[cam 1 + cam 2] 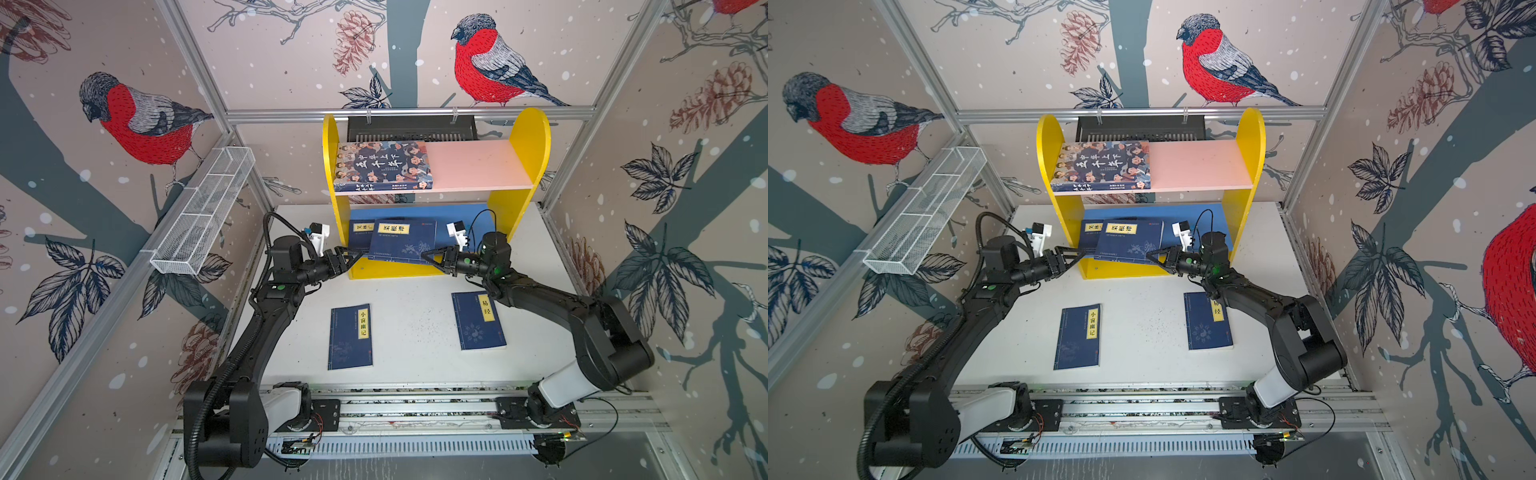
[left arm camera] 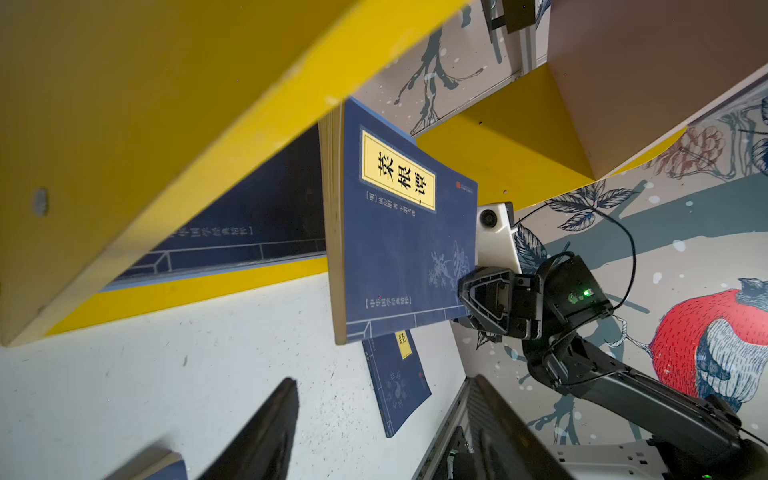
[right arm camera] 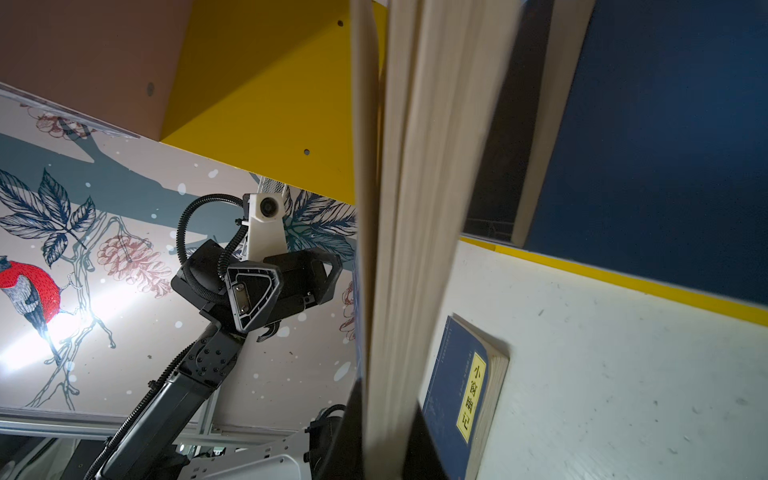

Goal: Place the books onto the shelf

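Right gripper (image 1: 428,254): pinched tight on a near corner of a navy book (image 1: 405,245), with the page edge caught between the fingers in the right wrist view.
Left gripper (image 1: 351,254): stood spread with nothing in its grip, just beside the opposite edge of the same book; could not tell whether touching it.
Held book: stretched from the right gripper's tips across towards the left gripper, tilted, with its far end over the blue lower board (image 1: 449,214).
Second navy book (image 1: 357,240): lay on that board just beyond the left gripper, partly under the held one.
Shelf (image 1: 530,141): rose directly ahead of both grippers.
Large book (image 1: 382,164): lay flat on the pink upper board (image 1: 478,166), above and beyond the left gripper.
Third navy book (image 1: 350,336): lay flat on the white table (image 1: 415,332), behind the left gripper, nearer the arm bases.
Fourth navy book (image 1: 478,328): lay flat behind the right gripper, one corner under that arm, well apart from the third.
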